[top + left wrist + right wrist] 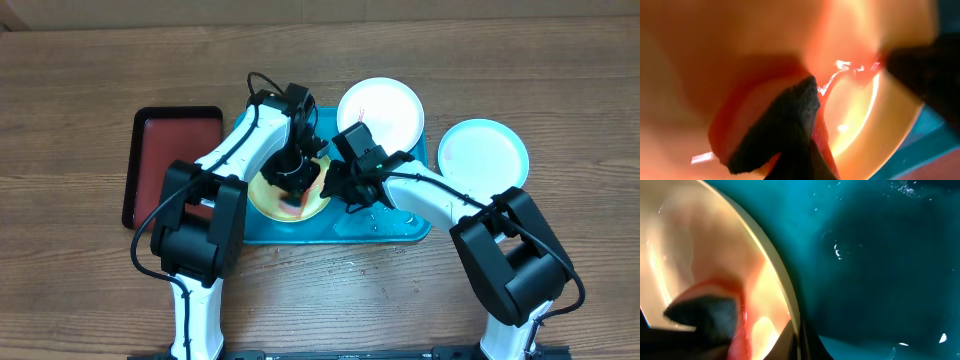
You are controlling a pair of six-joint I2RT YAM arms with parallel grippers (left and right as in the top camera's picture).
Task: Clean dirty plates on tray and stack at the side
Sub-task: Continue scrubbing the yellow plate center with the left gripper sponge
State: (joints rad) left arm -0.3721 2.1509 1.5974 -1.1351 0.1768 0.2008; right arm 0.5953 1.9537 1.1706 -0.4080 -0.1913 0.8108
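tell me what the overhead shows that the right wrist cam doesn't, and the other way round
Only the overhead: the white plate, the light blue plate off to the right, and the dark red tray on the left.
Only the right wrist: droplets glinting on the tray floor, and the plate's rim, both seen close up.
Both: the yellow-green plate with a red wiper on it, lying on the turquoise tray.
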